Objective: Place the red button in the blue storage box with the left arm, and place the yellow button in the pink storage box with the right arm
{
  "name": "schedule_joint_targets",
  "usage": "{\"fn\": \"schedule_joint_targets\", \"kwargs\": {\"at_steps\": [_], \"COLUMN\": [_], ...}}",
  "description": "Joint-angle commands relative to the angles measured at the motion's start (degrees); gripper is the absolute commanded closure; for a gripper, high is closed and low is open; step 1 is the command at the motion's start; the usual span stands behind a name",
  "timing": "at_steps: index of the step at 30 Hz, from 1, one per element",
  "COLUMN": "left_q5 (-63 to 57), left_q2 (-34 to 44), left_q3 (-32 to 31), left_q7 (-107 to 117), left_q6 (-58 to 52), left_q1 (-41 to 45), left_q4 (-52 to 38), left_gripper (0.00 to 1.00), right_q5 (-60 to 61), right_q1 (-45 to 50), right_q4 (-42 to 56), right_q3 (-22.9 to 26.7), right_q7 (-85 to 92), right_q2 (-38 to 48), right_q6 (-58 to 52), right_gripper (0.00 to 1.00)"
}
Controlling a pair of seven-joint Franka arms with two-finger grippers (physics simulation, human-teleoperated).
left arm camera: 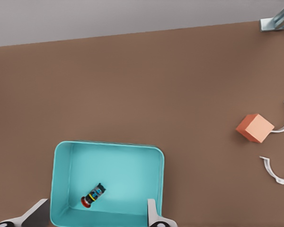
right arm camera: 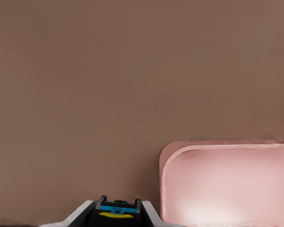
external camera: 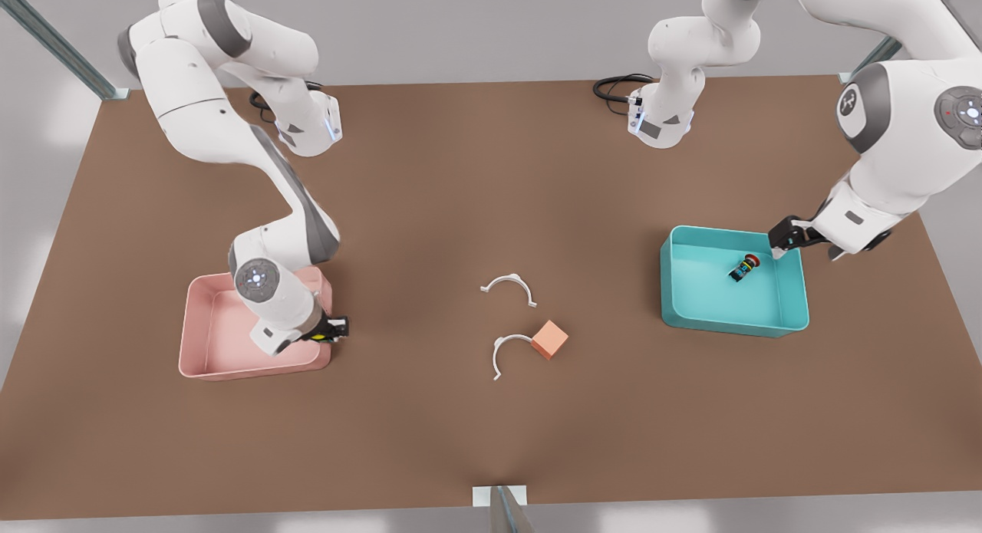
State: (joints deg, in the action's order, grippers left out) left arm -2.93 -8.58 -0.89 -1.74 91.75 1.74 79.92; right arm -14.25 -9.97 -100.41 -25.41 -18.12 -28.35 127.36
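Red button (external camera: 745, 268) lies on its side inside the blue storage box (external camera: 794, 295), free of any grip. Above that box's far corner hangs the left tool (external camera: 781, 245) on a bent arm, fingers (left arm camera: 152, 213) spread wide and released. Across the desk (external camera: 430, 172), the other arm bends low over the pink storage box (external camera: 201, 341); the right tool (external camera: 328, 330), at the box's rim, is clenched on the yellow button (right arm camera: 115, 213).
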Motion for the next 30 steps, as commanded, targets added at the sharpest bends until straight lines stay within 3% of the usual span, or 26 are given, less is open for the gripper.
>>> {"fn": "schedule_joint_targets", "kwargs": {"at_steps": [1,8,9,10,11,14,20,22,25,27,28,30], "left_q5": [0.0,0.2,0.0,0.2,0.0,0.2,0.0,0.0,0.2,0.2,0.2,0.2], "left_q2": [0.0,0.0,-0.1,0.0,0.0,0.0,0.0,0.0,0.0,0.0,0.0,0.0], "left_q3": [0.0,0.0,0.0,-0.1,-0.1,-0.1,-0.1,-0.1,-0.1,-0.1,-0.1,-0.1], "left_q7": [3.8,3.9,3.9,4.0,4.0,4.0,4.1,4.1,4.1,4.1,4.1,4.1], "left_q6": [0.0,-0.1,-0.1,-0.1,-0.2,-0.3,-0.3,-0.3,-0.3,-0.3,-0.3,-0.3], "left_q1": [-0.1,0.0,0.0,0.0,0.0,0.5,0.8,0.8,0.8,0.8,0.9,0.8], "left_q4": [0.0,0.0,0.0,0.0,0.0,0.0,0.0,-0.1,0.0,0.0,0.0,0.0], "left_gripper": [0.00,0.00,0.00,0.00,0.00,0.00,0.00,0.00,0.00,0.00,0.00,0.00], "right_q5": [-1.3,-1.7,-2.3,-2.3,-2.3,-2.3,-2.3,-2.2,4.1,12.1,12.1,13.5], "right_q1": [-2.7,-8.5,-9.1,-9.2,-9.3,-9.9,-9.2,-7.1,2.5,12.6,16.6,16.5], "right_q4": [-1.0,-10.2,-10.4,-10.7,-10.6,-10.3,-0.1,5.1,10.8,11.5,13.0,15.5], "right_q3": [-0.3,-0.3,-0.3,-0.3,-0.3,-0.7,-5.4,-4.9,10.3,25.3,29.6,29.4], "right_q7": [5.6,7.7,7.7,7.7,7.7,7.7,7.6,9.9,14.7,17.9,17.9,17.3], "right_q2": [0.8,4.2,4.2,4.2,4.2,4.6,4.6,5.2,11.6,18.6,21.5,21.6], "right_q6": [-8.1,-5.2,-4.7,-4.3,-4.2,-4.9,-13.7,-18.3,-22.5,-30.0,-34.9,-40.6], "right_gripper": [0.70,0.68,0.59,0.35,0.21,0.00,0.00,0.00,0.00,0.00,0.00,0.00]}}
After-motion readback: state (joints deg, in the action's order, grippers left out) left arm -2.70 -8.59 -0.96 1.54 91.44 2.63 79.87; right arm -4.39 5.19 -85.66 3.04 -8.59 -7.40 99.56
